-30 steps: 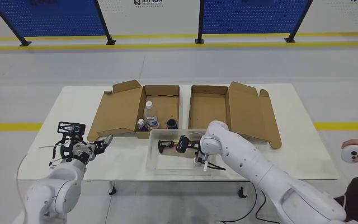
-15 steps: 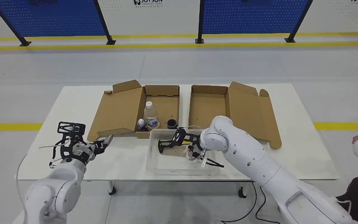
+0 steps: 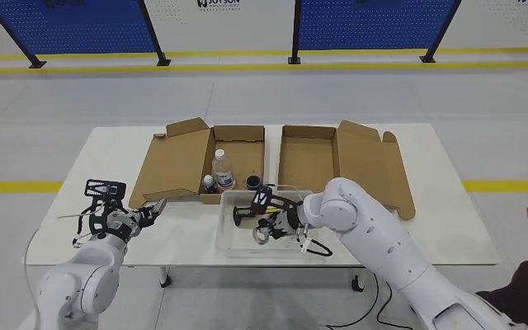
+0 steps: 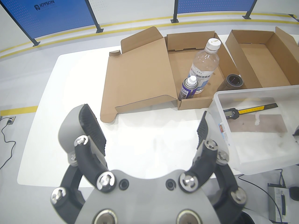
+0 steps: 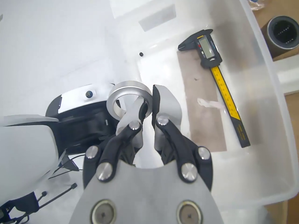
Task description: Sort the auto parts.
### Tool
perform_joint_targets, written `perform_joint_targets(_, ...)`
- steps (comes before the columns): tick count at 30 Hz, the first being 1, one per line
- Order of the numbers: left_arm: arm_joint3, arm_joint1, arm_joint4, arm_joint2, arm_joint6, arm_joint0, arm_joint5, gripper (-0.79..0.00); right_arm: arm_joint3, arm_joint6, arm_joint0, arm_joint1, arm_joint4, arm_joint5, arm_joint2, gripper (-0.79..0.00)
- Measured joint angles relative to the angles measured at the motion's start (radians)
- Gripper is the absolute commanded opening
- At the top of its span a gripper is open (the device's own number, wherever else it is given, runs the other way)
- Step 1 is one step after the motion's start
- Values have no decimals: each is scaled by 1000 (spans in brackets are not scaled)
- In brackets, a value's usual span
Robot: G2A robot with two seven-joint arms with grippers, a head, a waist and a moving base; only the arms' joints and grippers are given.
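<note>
My right gripper (image 5: 148,104) hangs over the clear plastic bin (image 3: 226,233), shut on a silver metal ring (image 5: 128,96); one finger sits inside the ring and the other outside. In the top view the ring (image 3: 260,235) is above the bin's middle. A digital caliper (image 5: 210,54) with a yellow scale lies on the bin floor. A black cylindrical part (image 3: 253,182) rests in the left cardboard box (image 3: 239,136). My left gripper (image 4: 147,127) stands open over bare table left of the bin, with nothing between its fingers.
The left box also holds a clear water bottle (image 4: 204,66) and a small spray can (image 4: 188,87). The right cardboard box (image 3: 307,161) lies open, its lid (image 3: 371,169) folded out to the right. Bare white table (image 3: 115,157) lies to the left.
My right gripper has turned and swung left across the bin, carrying the silver ring higher. The left arm has not moved.
</note>
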Motion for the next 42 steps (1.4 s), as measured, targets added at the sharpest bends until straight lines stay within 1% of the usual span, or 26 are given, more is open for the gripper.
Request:
perform_joint_targets(9, 0, 0, 0, 0, 0, 0, 0, 0, -29, -36, -15, 15, -47, 30, 32, -785)
perform_joint_targets(14, 0, 0, 0, 0, 0, 0, 0, 0, -86, -81, -15, 33, -148, 82, 91, -785)
perform_joint_targets(19, 0, 0, 0, 0, 0, 0, 0, 0, -178, -85, -23, 62, -319, 197, 193, -785)
perform_joint_targets(22, 0, 0, 0, 0, 0, 0, 0, 0, -218, -47, -37, 78, -424, 275, 252, -785)
perform_joint_targets(25, 0, 0, 0, 0, 0, 0, 0, 0, -225, 10, -55, 91, -516, 354, 297, -785)
perform_joint_targets(28, 0, 0, 0, 0, 0, 0, 0, 0, -209, 51, -72, 98, -590, 417, 323, -785)
perform_joint_targets(32, 0, 0, 0, 0, 0, 0, 0, 0, -164, 80, -83, 101, -648, 459, 331, -785)
perform_joint_targets(36, 0, 0, 0, 0, 0, 0, 0, 0, -86, 66, -71, 96, -666, 470, 322, -785)
perform_joint_targets(42, 0, 0, 0, 0, 0, 0, 0, 0, 56, 17, -16, 78, -653, 452, 281, -785)
